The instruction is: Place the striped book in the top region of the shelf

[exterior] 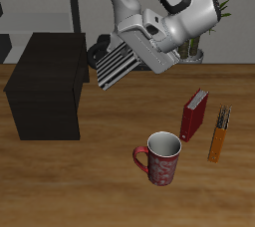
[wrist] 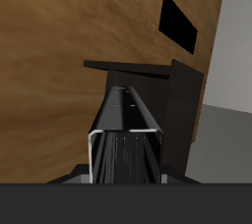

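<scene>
Nearest the table's front edge stood a red mug [exterior: 159, 158]; behind it a red book [exterior: 194, 114] and a slim orange book [exterior: 218, 133] — all well apart from the shelf [exterior: 45, 87]. Above, the gripper [exterior: 112, 52] pinched the striped book [exterior: 124, 63] between its fingers, tilted in the air just beside the shelf's top.

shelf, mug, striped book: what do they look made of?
Shelf: looks like wood painted near-black, matte, faint visible grain; could be laminate.
Mug: glazed ceramic by the look, red patterned wall, pale inside.
Striped book, held in the gripper: probably card cover, black and grey stripes; slight sheen in the wrist view.
</scene>
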Available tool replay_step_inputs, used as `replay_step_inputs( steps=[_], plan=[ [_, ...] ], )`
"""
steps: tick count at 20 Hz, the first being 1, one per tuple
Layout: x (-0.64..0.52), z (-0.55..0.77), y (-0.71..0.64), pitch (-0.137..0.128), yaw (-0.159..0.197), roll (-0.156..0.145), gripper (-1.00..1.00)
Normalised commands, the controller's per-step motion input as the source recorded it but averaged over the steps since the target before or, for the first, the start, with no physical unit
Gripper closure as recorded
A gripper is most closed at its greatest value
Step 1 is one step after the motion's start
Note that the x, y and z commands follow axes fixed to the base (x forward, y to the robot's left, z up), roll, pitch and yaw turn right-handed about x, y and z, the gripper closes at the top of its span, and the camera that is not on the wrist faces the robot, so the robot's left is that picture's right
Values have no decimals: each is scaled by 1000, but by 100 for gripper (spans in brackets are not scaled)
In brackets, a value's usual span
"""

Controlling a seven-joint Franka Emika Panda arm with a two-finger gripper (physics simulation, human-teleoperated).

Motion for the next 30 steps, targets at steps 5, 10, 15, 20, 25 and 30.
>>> replay_step_inputs(
  steps=[5,10,15,20,25,30],
  plan=[
    [115,-113,18,1,8,-54,100],
    [112,-80,33,12,26,-31,100],
    [161,-142,108,30,14,-42,100],
    [-11,-78,143,-13,4,-28,100],
    [-76,-137,185,43,-31,-25,100],
    [-30,-25,45,31,-35,-35,100]
  ],
)
